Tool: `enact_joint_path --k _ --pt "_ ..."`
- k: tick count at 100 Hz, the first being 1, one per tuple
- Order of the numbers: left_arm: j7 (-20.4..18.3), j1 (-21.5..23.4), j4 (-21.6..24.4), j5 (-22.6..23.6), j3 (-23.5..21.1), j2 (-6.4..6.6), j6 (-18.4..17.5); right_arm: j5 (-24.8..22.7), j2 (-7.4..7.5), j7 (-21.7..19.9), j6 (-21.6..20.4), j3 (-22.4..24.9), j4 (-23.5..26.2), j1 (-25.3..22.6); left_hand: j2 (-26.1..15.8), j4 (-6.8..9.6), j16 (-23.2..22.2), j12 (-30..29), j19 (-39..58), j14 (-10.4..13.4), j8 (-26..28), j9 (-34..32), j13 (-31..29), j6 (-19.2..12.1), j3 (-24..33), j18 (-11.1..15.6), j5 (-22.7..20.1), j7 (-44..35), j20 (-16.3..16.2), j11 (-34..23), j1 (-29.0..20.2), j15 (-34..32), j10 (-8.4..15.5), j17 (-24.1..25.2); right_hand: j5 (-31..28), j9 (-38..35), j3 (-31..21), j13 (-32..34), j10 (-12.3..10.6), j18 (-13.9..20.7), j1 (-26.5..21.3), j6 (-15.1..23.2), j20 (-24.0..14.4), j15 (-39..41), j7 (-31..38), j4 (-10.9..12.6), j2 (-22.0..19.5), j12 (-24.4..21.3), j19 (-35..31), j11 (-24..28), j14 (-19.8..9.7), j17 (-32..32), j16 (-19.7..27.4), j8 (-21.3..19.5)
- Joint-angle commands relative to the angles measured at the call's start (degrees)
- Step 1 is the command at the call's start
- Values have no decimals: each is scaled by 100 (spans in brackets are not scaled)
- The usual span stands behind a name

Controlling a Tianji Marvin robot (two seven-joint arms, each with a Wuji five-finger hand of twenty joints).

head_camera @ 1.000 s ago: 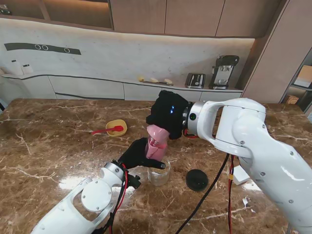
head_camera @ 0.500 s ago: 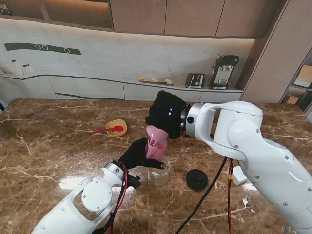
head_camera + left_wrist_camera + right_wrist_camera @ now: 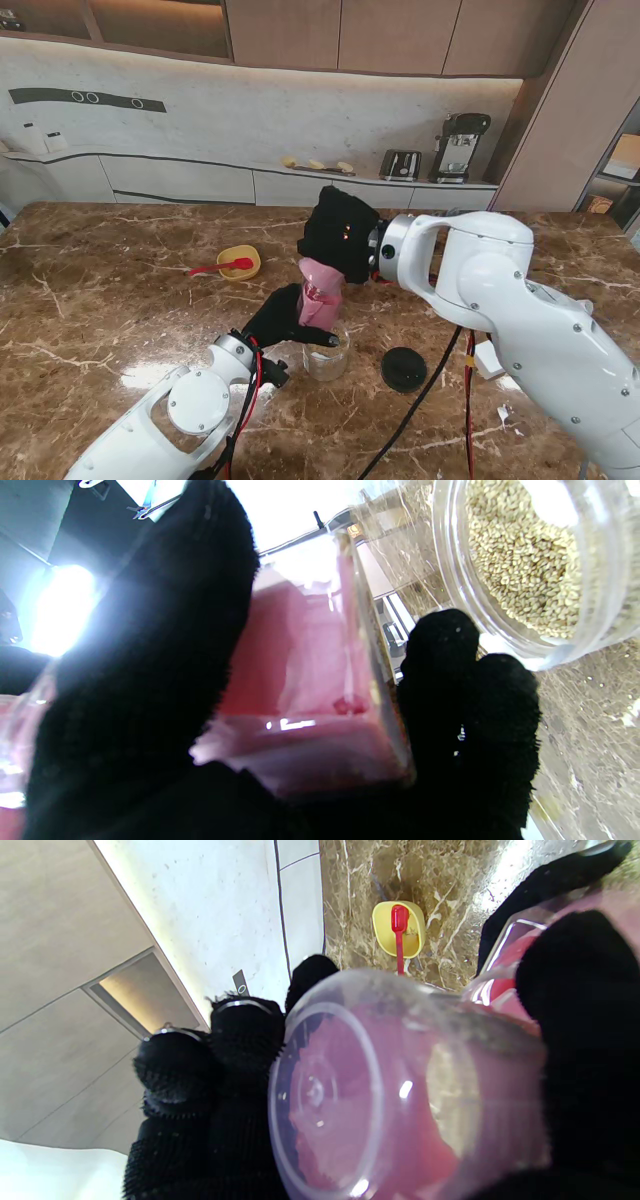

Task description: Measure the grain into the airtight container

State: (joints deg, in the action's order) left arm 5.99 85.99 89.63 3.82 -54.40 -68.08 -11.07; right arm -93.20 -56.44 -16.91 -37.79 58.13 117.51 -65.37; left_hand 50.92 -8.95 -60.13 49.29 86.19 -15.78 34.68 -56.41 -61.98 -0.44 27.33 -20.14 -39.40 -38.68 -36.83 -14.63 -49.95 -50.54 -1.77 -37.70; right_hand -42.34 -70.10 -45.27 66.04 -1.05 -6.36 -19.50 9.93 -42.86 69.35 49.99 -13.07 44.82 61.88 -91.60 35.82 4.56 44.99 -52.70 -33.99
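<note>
My right hand [image 3: 340, 232] is shut on a round clear pink-tinted cup [image 3: 322, 272], tipped mouth-down over the middle of the table; the right wrist view shows the cup's base [image 3: 330, 1095]. Just under it my left hand [image 3: 275, 315] is shut on a squarish clear pink vessel [image 3: 310, 680], thumb on one side and fingers [image 3: 465, 705] on the other. A clear jar [image 3: 328, 358] stands on the table against the left fingertips, and the left wrist view shows tan grain [image 3: 520, 555] inside it. I cannot tell whether grain is falling.
The jar's black round lid [image 3: 403, 369] lies to the right of the jar. A yellow bowl [image 3: 240, 262] with a red spoon [image 3: 212, 269] sits farther away on the left. A black cable [image 3: 430, 395] and a small white object [image 3: 490, 360] lie under my right arm.
My right forearm has swung slightly to the left and the hand has rolled a little over the cup. The light on that hand went from blue to orange. The left hand has stayed put.
</note>
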Motion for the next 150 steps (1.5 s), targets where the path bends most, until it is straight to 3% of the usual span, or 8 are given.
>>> enact_joint_path --k 1,27,60,106,125,150 --pt "12 -63 195 -14 26 -82 -110 49 38 -127 -44 -57 -169 -89 -2927 -178 11 181 351 346 112 -644 -340 -1035 966 105 -1093 -1220 -1 -604 -1097 -263 360 -91 -690 -964 -1960 473 -1009 496 -867 631 -148 852 175 67 -1273 732 -430 2029 -1362 92 -285 46" --pt "37 -42 210 7 -10 -82 -106 212 24 29 -1 100 -227 -158 -2927 -182 15 168 352 349 104 -646 -344 -1088 973 109 -1097 -1230 0 -595 -1090 -262 396 -91 -621 -790 -1869 271 -963 488 -896 732 -77 599 148 22 -1366 612 -222 1790 -1280 -76 -201 18" --pt "110 -15 253 94 -95 -82 -114 285 22 906 79 542 -278 -434 -2916 -184 15 161 329 345 99 -649 -306 -1110 979 120 -1117 -1230 4 -590 -1082 -247 421 -35 -559 -204 -1765 -353 -915 381 -861 1001 184 -713 26 -41 -1478 -222 737 741 -1128 -572 182 -212" --pt "157 -5 283 147 -154 -81 -162 872 -115 1316 812 1429 -180 -1257 -2918 -177 5 177 311 323 128 -655 -245 -1137 975 103 -1121 -1253 -10 -590 -1092 -224 450 13 -590 -107 -1846 -493 -873 304 -805 1030 234 -1221 12 -109 -1439 -559 1033 304 -1063 -693 360 -182" --pt "148 -4 273 133 -154 -79 -199 1484 -221 1393 1361 1763 -215 -1628 -2916 -175 12 184 257 332 149 -644 -183 -1159 974 109 -1125 -1273 -5 -582 -1100 -180 495 78 -587 -91 -1832 -520 -855 288 -823 1006 245 -1291 18 -123 -1450 -621 1084 232 -1049 -716 386 -174" --pt "131 65 315 132 -241 -61 -246 2973 -385 1456 2100 2059 -645 -2041 -2916 -173 17 184 223 346 157 -649 -162 -1187 963 107 -1116 -1274 -16 -572 -1099 -144 519 108 -595 45 -1790 -732 -813 174 -881 966 399 -1888 29 -127 -1397 -892 1633 -95 -1006 -1037 686 -113"
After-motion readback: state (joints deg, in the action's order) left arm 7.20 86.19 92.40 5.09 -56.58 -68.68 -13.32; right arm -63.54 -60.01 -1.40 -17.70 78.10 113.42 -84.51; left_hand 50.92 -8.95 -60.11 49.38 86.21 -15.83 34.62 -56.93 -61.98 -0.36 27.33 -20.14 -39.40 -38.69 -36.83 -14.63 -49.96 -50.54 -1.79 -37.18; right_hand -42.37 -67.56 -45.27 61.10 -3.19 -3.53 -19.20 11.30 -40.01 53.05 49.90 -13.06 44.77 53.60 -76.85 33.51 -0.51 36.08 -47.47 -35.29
